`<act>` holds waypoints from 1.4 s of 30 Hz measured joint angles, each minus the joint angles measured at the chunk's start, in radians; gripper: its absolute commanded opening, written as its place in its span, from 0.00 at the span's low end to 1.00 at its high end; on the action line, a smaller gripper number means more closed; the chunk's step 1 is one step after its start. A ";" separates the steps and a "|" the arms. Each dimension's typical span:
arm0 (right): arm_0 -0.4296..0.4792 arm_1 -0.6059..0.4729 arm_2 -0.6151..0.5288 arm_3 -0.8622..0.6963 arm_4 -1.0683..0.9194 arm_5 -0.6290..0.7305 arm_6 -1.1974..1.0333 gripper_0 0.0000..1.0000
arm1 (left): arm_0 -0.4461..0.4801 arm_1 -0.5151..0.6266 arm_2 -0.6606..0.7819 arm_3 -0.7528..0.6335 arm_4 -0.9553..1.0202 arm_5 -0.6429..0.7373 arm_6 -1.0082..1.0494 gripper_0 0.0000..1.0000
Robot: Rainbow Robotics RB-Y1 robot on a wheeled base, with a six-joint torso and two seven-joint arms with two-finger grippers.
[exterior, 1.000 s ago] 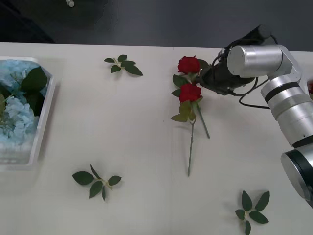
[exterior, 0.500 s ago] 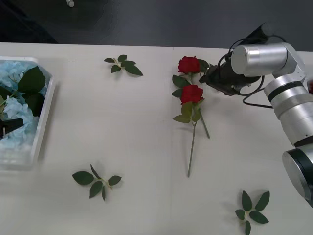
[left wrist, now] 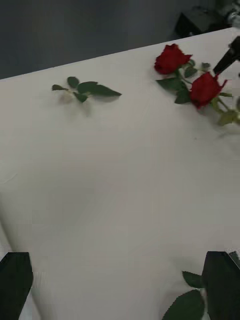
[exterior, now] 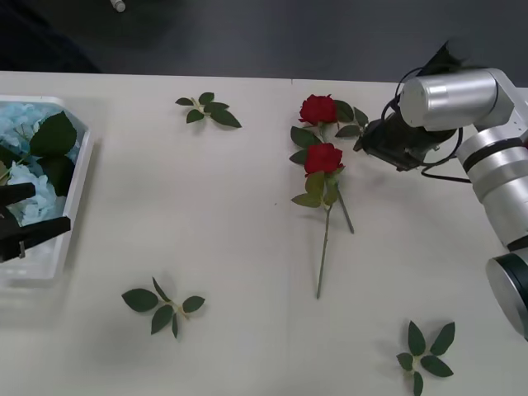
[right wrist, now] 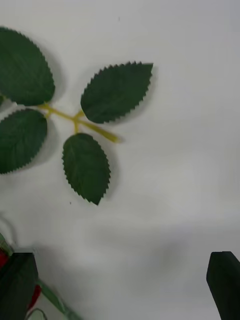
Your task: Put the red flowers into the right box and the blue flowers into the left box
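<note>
Red flowers (exterior: pixel 320 134) lie just beside the right end effector (exterior: pixel 373 142), fingers apart; a closing grasp is required.

No readable text anywhere — no labels, brands, numbers or signs.

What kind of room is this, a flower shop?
More likely a robot test lab: a plain pale table with fake roses laid out for sorting, a white tray of blue flowers, and two robot arms.

Blue flowers (exterior: pixel 21 169) in left box (exterior: pixel 76 194); red flowers (exterior: pixel 320 136) mid-table.
</note>
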 measured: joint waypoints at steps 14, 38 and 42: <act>0.176 -0.001 -0.021 -0.250 -0.029 0.188 0.113 1.00 | 0.000 0.000 0.000 -0.002 0.283 0.172 -0.189 1.00; 0.176 -0.026 0.033 -0.250 -0.098 0.204 0.320 1.00 | -0.017 0.000 0.023 -0.143 0.175 0.353 -0.189 1.00; 0.176 -0.026 0.033 -0.250 -0.098 0.204 0.343 1.00 | -0.027 0.000 0.030 -0.143 0.159 0.353 -0.189 1.00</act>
